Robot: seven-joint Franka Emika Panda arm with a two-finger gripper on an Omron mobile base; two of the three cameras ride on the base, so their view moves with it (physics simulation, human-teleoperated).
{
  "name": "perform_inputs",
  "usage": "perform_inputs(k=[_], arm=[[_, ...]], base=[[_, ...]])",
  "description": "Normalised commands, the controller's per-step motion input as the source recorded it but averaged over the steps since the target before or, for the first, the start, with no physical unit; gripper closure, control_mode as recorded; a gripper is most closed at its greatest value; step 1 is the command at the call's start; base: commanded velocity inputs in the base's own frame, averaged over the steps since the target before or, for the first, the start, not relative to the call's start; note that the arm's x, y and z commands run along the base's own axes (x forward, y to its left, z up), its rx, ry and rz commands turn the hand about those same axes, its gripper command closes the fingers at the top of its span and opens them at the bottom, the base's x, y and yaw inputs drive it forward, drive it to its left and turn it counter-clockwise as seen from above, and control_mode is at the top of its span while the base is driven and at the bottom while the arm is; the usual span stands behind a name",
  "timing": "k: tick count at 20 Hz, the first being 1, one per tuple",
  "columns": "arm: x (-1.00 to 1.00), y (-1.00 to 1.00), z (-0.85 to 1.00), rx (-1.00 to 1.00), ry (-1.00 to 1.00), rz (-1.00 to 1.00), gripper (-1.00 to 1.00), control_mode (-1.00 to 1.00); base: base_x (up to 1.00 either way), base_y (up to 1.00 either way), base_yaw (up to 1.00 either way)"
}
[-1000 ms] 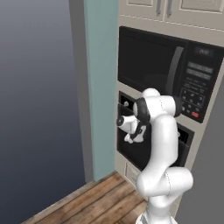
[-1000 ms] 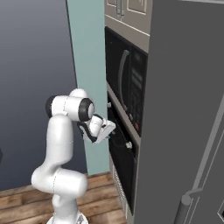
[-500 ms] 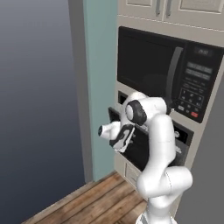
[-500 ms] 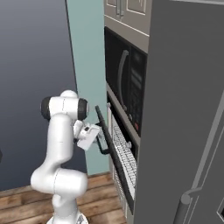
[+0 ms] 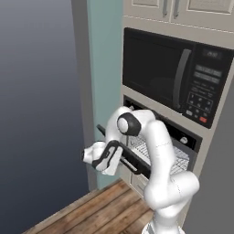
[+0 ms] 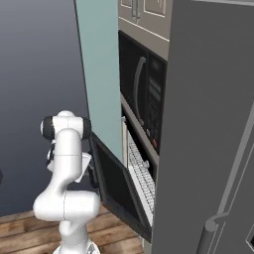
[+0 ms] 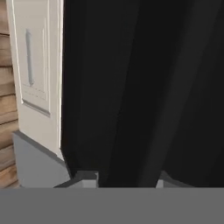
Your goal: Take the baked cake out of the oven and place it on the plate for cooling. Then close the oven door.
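The oven sits under the microwave, and its wire rack shows in the pale interior. Two small silver knobs sit on its control strip. The black oven door hangs about half open, tilted outward on its bottom hinge. My gripper is shut on the door's dark bar handle at the door's top edge. In the hand view the bar runs up between my two fingertips, with the glossy door panel behind it.
A large black microwave with keypad is right above the oven. A tall grey fridge side stands to the right. A teal wall panel lies to the left, a cream drawer front below the oven, and wooden floor underneath.
The oven door has swung from nearly shut down to about half open. My gripper has moved outward and downward with the handle in it.
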Motion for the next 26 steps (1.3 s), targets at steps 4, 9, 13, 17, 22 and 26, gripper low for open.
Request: perform_inputs(k=[4,9,13,17,22,26], arm=[[0.12,0.21,-0.15,0.0,-0.02,-0.13,-1.0,-1.0],[0.04,0.3,-0.05,0.0,-0.01,-0.1,-1.0,-1.0],[0.0,0.95,-0.22,0.0,0.04,0.0,-1.0,-1.0],[0.01,1.0,-0.51,0.01,0.02,0.0,-1.0,-1.0],[0.12,0.97,-0.22,0.0,0.01,-0.08,-1.0,-1.0],[0.0,0.97,-0.15,0.03,0.07,0.0,-1.0,-1.0]], base=[[0.0,0.0,0.0],[0.0,0.0,0.0],[0.0,0.0,0.0],[0.0,0.0,0.0],[0.0,0.0,0.0],[0.0,0.0,0.0]])
